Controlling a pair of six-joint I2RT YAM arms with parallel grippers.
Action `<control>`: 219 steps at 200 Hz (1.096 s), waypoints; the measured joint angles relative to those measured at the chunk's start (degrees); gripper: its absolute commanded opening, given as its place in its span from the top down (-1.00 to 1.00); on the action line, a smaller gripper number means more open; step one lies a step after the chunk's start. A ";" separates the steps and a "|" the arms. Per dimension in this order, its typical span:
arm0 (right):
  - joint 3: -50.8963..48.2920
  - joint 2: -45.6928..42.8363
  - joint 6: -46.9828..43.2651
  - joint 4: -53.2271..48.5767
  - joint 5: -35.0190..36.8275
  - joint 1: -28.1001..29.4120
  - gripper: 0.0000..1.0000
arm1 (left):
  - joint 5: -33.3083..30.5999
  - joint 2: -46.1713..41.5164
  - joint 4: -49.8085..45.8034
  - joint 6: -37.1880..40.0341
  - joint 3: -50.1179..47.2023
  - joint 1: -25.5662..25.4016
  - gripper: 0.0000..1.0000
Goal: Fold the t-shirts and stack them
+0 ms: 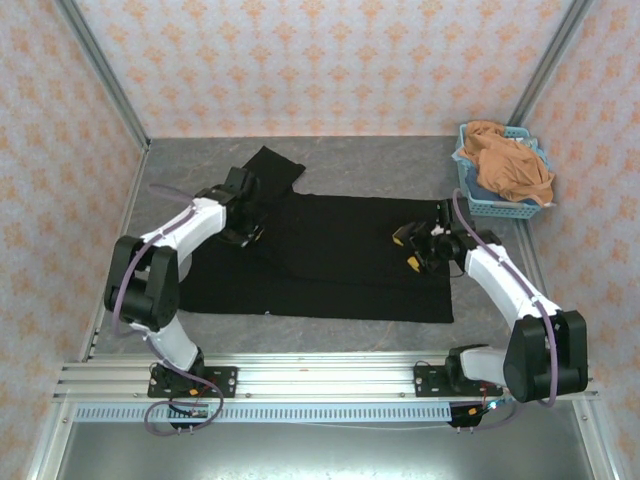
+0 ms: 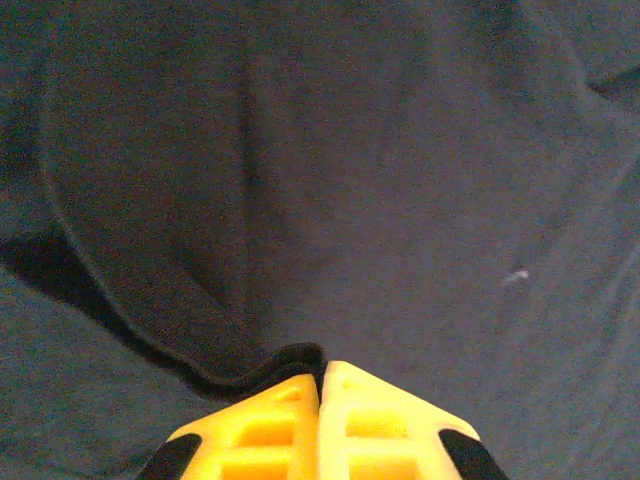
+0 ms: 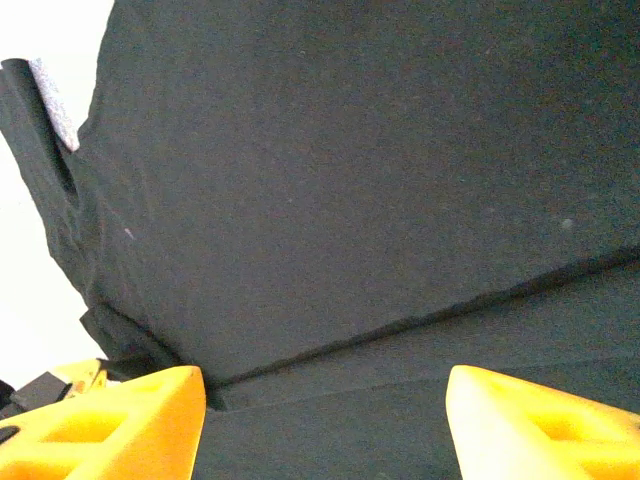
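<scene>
So the black t-shirt (image 1: 340,260) is spread out mostly flat across the middle of the grey table (image 1: 400,160), with one sleeve (image 1: 272,166) poking out at the far left corner of it.

The left gripper (image 1: 240,225) sits right on the shirt's left edge, just below that sleeve. From the left wrist cam its yellow fingers (image 2: 275,405) are clamped tight together, and a ridge of the black fabric's hem (image 2: 285,358) is pinched right at the tips. The cloth bunches up into a soft crease running away from the claw.

The right gripper (image 1: 412,250) is over the right part of the same shirt, a bit in from its right edge. Its two fingers (image 3: 120,425) stand wide apart with nothing caught between them. In that wrist view a folded edge (image 3: 420,322) of the shirt runs diagonally across, just ahead of the tips. Can't tell if the tips are actually touching the cloth.

The orange-tan t-shirt (image 1: 510,165) is crumpled in the light-blue basket (image 1: 478,206) at the far right corner, clear of both claws.
</scene>
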 measured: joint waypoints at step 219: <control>-7.93 -2.34 10.97 -2.89 9.53 2.08 -0.52 | -4.87 3.21 -10.93 19.02 15.63 -9.70 -0.13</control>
